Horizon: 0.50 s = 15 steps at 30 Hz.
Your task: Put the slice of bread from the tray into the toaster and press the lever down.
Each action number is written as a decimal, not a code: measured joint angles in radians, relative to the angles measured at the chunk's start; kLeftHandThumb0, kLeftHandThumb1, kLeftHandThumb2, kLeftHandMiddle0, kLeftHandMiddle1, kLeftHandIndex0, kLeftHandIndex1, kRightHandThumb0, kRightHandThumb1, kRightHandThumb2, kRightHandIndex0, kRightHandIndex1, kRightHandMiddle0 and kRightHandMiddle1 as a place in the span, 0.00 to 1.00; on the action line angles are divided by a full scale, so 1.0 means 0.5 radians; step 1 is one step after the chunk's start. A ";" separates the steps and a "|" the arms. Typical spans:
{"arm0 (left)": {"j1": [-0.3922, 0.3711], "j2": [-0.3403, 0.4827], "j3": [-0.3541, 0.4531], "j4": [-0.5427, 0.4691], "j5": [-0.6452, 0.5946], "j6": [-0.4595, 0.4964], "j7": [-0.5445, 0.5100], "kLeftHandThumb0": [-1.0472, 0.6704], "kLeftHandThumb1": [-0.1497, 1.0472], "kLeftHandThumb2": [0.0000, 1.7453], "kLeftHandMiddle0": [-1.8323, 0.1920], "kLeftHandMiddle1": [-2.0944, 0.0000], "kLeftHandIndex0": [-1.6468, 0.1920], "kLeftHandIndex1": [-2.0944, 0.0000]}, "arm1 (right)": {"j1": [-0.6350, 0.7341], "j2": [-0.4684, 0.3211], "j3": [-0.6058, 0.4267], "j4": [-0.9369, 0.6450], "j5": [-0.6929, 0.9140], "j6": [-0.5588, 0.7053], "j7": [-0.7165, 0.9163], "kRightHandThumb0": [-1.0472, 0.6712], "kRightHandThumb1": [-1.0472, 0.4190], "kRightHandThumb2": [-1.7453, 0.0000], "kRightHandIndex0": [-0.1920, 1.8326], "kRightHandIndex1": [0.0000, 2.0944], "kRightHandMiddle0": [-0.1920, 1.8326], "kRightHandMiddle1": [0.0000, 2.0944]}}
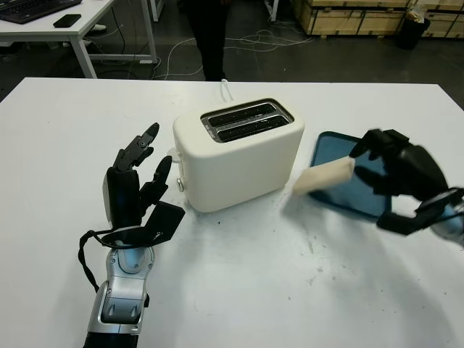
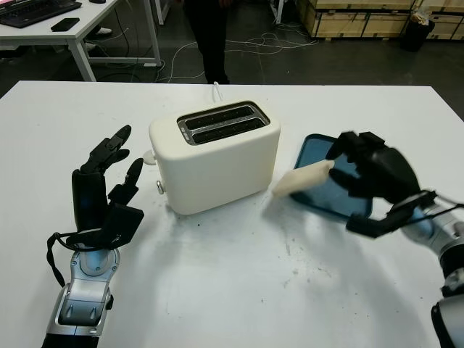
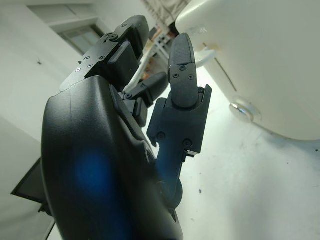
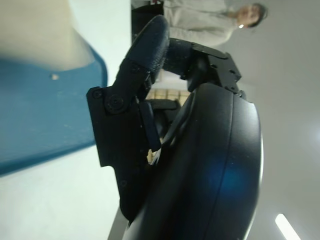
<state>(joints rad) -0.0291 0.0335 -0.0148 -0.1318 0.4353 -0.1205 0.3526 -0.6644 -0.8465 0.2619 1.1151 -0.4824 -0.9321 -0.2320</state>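
Note:
A cream two-slot toaster (image 1: 239, 154) stands mid-table, both slots empty, its lever knob (image 1: 179, 184) on the left end. My right hand (image 1: 395, 174) is shut on a pale slice of bread (image 1: 323, 177), held in the air just right of the toaster, above the left edge of the blue tray (image 1: 341, 174). In the right wrist view the slice (image 4: 35, 30) hangs over the tray (image 4: 45, 115). My left hand (image 1: 136, 185) is open, raised beside the toaster's left end, close to the lever (image 3: 243, 110).
The white table (image 1: 239, 290) has free room in front of the toaster. A person in dark trousers (image 1: 210, 36) stands beyond the far edge. A second table (image 1: 58, 22) with a laptop and phone is at the back left; wooden crates (image 1: 355, 14) at the back right.

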 measured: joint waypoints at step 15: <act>0.000 0.000 0.001 0.000 -0.003 0.000 0.001 0.40 0.89 0.21 0.75 0.55 0.55 1.00 | -0.088 -0.051 -0.075 -0.104 -0.072 0.000 0.243 0.17 0.09 0.57 0.42 0.83 0.23 0.83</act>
<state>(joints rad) -0.0292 0.0335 -0.0140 -0.1318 0.4338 -0.1204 0.3530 -0.7082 -0.8719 0.2242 1.0632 -0.5181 -0.9320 -0.1105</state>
